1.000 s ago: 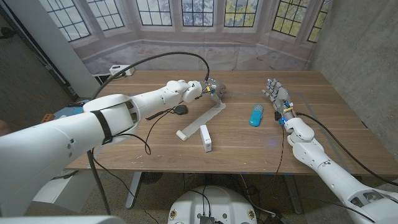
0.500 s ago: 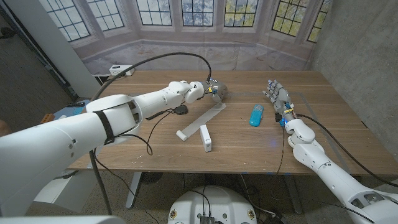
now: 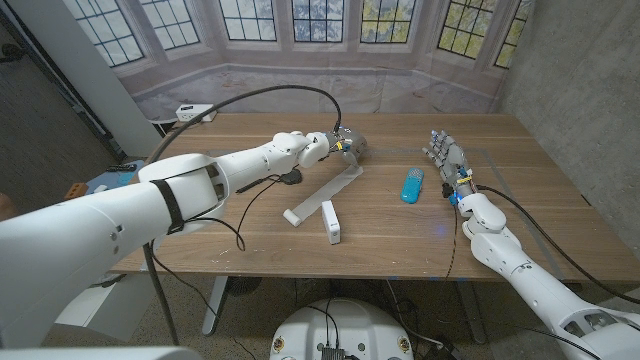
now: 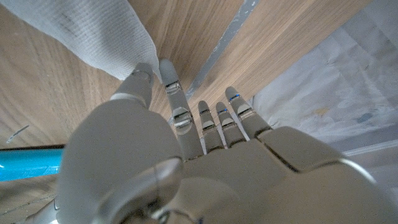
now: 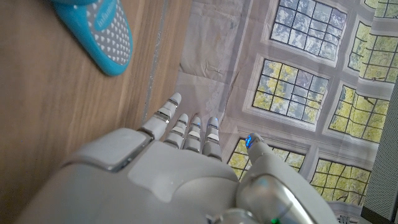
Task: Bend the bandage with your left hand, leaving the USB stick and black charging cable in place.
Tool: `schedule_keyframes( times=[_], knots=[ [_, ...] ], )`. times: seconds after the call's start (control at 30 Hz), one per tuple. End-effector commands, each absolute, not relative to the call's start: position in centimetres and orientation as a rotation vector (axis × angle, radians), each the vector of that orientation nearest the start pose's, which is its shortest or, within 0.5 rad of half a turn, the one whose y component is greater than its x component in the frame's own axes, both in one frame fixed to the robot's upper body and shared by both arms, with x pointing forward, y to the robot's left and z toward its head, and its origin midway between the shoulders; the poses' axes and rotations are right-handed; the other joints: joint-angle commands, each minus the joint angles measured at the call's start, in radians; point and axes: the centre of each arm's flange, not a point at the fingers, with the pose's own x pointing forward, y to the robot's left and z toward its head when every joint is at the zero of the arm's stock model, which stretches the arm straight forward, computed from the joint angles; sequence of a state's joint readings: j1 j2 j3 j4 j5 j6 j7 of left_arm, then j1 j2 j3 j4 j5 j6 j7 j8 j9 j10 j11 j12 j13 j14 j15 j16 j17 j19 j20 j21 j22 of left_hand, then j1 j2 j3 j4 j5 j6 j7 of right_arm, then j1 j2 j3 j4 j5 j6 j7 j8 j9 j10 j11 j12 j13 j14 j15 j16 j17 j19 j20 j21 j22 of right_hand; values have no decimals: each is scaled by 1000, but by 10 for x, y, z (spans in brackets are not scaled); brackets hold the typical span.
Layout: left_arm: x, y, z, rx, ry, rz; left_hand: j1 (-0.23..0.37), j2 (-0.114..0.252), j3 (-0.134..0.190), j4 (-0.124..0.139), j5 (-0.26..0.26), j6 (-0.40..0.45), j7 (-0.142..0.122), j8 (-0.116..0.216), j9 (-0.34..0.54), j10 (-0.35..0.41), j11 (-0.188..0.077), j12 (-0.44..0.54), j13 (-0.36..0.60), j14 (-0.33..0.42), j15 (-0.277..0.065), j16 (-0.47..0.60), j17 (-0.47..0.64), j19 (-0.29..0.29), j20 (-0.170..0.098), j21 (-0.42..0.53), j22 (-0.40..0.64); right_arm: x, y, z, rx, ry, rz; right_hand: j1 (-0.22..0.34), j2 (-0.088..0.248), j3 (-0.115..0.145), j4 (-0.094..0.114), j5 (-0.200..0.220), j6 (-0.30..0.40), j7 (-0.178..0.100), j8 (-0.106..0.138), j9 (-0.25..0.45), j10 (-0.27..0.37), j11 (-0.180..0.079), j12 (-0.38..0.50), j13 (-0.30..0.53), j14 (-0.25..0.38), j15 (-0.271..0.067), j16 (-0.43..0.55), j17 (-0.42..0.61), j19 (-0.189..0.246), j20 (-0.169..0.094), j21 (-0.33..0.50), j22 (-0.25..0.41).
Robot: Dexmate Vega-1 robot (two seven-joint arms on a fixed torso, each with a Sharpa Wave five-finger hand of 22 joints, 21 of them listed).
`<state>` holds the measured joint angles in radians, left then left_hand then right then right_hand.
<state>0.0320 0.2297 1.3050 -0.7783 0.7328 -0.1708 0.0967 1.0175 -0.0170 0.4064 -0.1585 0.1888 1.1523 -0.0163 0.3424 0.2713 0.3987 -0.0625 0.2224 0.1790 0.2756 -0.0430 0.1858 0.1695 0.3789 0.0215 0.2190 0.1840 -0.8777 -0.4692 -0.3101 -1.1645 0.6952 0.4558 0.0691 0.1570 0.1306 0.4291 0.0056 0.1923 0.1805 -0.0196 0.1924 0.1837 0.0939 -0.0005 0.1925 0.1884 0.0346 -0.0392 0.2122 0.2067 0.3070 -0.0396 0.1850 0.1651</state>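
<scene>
A long white bandage (image 3: 322, 196) lies slantwise on the wooden table (image 3: 520, 215). My left hand (image 3: 346, 146) is at its far end. In the left wrist view the thumb and a fingertip (image 4: 166, 66) pinch the corner of the gauze bandage (image 4: 93, 31). A white USB stick (image 3: 331, 222) lies just to the right of the bandage's near end. The black charging cable (image 3: 291, 178) with its round puck lies beside my left forearm, partly hidden by it. My right hand (image 3: 446, 155) stands open at the right, holding nothing.
A blue dotted object (image 3: 412, 185) lies between the bandage and my right hand, and is close to the fingers in the right wrist view (image 5: 99, 31). A small white box (image 3: 191, 111) sits at the table's far left corner. Windows stand behind the table.
My left hand has shifted a little to the right and further onto the bandage's far end. The right hand, USB stick and blue object have not moved.
</scene>
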Motion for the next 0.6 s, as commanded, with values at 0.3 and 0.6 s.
schedule_keyframes(
  times=[0.3,0.6],
  knots=[
    [706,23,58,1968,-826,-255,12,-3,-15,3,7,21,-8,28,25,26,-1,1,7,17,2,7,5,9,1,10,5,650,-330,-67,140,-644,125,7,16,0,-4,-1,9,0,1,2,6,6,5,3,9,-1,2,5,5,-46,4,2],
    [700,22,57,1963,-874,-235,35,12,-17,0,8,40,-14,55,52,63,5,5,8,49,-3,14,7,21,-1,15,7,646,-331,-70,143,-647,122,6,15,0,-2,-1,8,0,0,2,4,4,4,3,9,-2,2,5,6,-45,4,2]
  ],
)
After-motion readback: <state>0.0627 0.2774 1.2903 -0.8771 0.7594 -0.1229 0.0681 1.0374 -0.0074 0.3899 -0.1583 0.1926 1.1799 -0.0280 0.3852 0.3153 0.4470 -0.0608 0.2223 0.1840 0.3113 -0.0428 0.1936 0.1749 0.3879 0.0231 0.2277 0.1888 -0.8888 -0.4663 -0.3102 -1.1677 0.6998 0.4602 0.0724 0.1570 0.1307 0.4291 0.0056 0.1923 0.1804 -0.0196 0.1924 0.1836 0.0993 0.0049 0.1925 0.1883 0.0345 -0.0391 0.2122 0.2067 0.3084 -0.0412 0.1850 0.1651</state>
